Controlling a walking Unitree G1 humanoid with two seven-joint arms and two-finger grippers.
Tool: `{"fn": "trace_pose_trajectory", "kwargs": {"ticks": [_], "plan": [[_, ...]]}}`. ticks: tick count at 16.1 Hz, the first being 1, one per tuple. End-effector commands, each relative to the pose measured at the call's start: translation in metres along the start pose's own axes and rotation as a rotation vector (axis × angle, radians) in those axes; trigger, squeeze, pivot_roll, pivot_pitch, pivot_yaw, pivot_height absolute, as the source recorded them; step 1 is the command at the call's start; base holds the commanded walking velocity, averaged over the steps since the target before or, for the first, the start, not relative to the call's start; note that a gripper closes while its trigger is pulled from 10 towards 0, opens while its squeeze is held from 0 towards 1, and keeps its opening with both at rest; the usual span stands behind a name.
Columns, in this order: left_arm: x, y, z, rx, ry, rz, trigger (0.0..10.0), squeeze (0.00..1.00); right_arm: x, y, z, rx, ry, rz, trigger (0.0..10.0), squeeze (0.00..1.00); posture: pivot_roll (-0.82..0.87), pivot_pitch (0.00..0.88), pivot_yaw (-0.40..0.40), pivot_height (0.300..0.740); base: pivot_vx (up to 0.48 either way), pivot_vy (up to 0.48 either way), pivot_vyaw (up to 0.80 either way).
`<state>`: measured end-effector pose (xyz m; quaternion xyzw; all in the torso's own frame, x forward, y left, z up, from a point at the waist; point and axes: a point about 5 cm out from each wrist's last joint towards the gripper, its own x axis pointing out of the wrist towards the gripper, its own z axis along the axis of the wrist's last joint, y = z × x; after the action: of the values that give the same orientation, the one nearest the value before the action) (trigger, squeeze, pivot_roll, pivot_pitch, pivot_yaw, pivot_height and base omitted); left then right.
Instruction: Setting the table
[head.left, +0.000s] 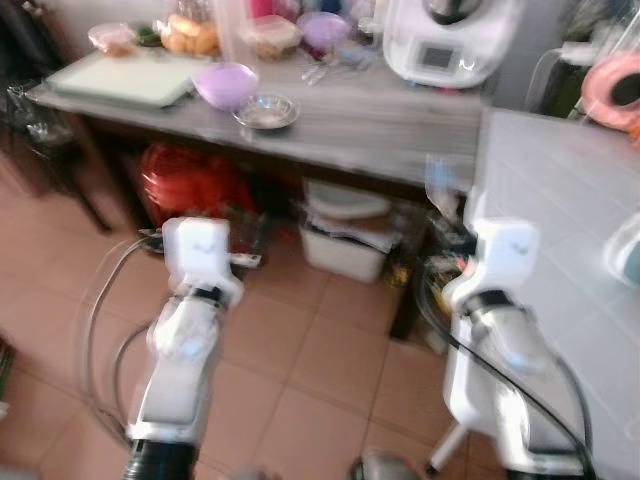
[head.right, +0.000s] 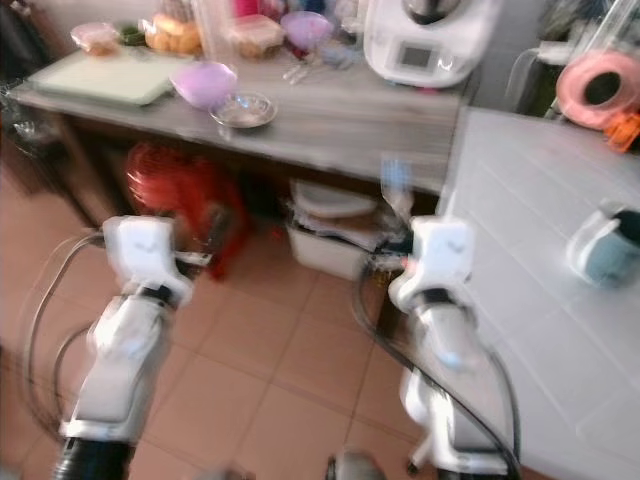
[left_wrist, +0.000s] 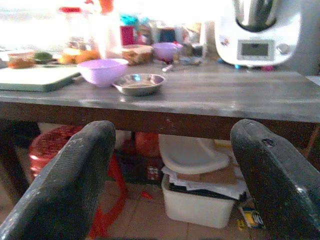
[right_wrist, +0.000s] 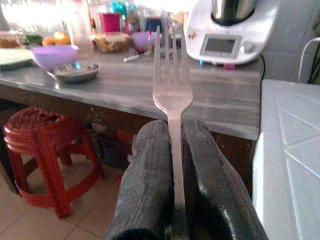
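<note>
Right tool (right_wrist: 172, 165) clamped on a fork (right_wrist: 172, 82), fingers (right_wrist: 147, 185) together on the handle, tines up, held out in front of the counter's (right_wrist: 215, 107) edge, clear of it. Left tool (left_wrist: 175, 175) apart, holding nothing, level with the counter front. Both arms raised over the tiled floor (head.left: 330, 350), left at 7 o'clock, right at 5 o'clock; head views blurred. White tiled counter (head.left: 560, 200) at 3 o'clock beside the right arm. Under the grey counter: red stool (right_wrist: 42, 145) at 11 o'clock, white bin (left_wrist: 200, 205) with a lid on top at 12. On the counter: steel dish (left_wrist: 139, 83) just beside a purple bowl (left_wrist: 102, 71), green board (head.left: 120, 78) at 10 o'clock. Farther back: white kitchen machine (right_wrist: 227, 30) at 1 o'clock, jars and food containers along the wall, too blurred to sort.
</note>
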<state>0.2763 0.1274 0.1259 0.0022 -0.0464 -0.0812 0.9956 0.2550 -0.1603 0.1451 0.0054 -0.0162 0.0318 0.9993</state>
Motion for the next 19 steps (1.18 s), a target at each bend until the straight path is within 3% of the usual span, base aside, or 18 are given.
{"fn": "trace_pose_trajectory", "kwargs": {"ticks": [1, 8, 16, 19], "plan": [[0.000, 0.009, 0.002, 0.036, -0.007, 0.015, 10.0, 0.00, 0.002, 0.007, 0.007, 0.012, -0.032, 0.022, 10.0, 0.00, -0.01, 0.000, 0.006, 0.740, 0.319, 0.356, 0.00], [0.002, 0.005, 0.003, 0.077, -0.019, -0.037, 10.0, 0.00, 0.004, 0.006, 0.006, 0.039, -0.031, -0.003, 10.0, 0.00, -0.01, 0.000, 0.010, 0.740, 0.282, 0.387, 0.00], [0.001, -0.002, 0.005, 0.064, -0.040, -0.078, 10.0, 0.00, 0.005, 0.003, 0.002, 0.061, -0.007, -0.046, 10.0, 0.00, -0.01, 0.000, 0.012, 0.740, 0.393, 0.245, 0.00], [0.000, -0.008, 0.006, 0.048, -0.046, -0.109, 10.0, 0.00, 0.005, 0.002, 0.001, 0.065, -0.001, -0.061, 10.0, 0.00, -0.01, 0.000, 0.012, 0.740, 0.469, 0.000, -0.70]]}}
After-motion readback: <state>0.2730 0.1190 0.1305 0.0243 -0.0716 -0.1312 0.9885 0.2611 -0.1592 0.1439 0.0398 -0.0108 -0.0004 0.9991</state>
